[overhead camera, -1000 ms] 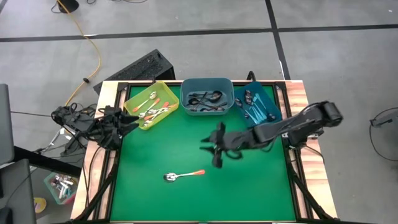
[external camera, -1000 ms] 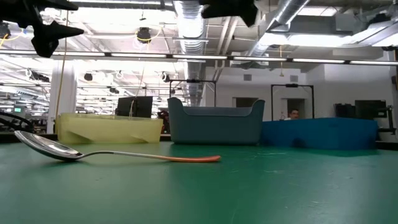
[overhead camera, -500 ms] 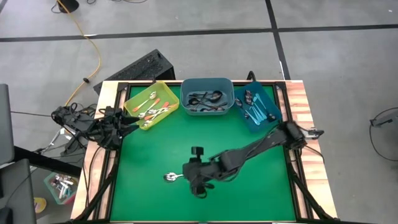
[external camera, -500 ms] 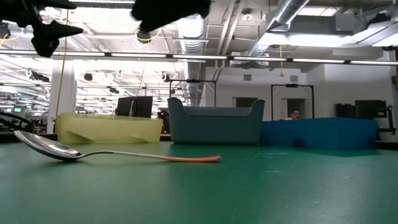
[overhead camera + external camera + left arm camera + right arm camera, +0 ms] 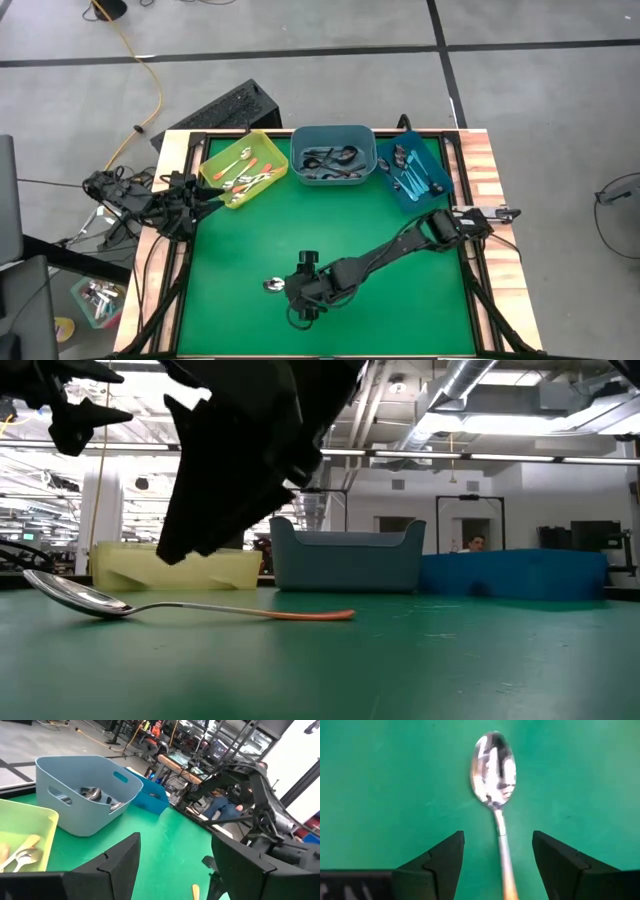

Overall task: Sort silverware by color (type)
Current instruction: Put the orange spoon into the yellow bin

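One spoon with a shiny bowl and an orange handle lies flat on the green mat, near its front edge, left of the middle. My right gripper hangs open just above it, slanting down, with one finger on either side of the metal shaft and touching nothing. In the high view the gripper covers the handle and only the bowl shows. My left gripper waits open at the table's left edge, beside the yellow bin.
Three bins stand in a row along the far edge: a yellow one with orange-handled spoons, a grey-blue one with dark spoons, and a blue one with teal-handled spoons. Bare green mat lies to the right of the spoon.
My right gripper has swung from the middle of the mat toward the near left and come down, tipping further downward, until it stands over the orange-handled spoon. The spoon has not moved.
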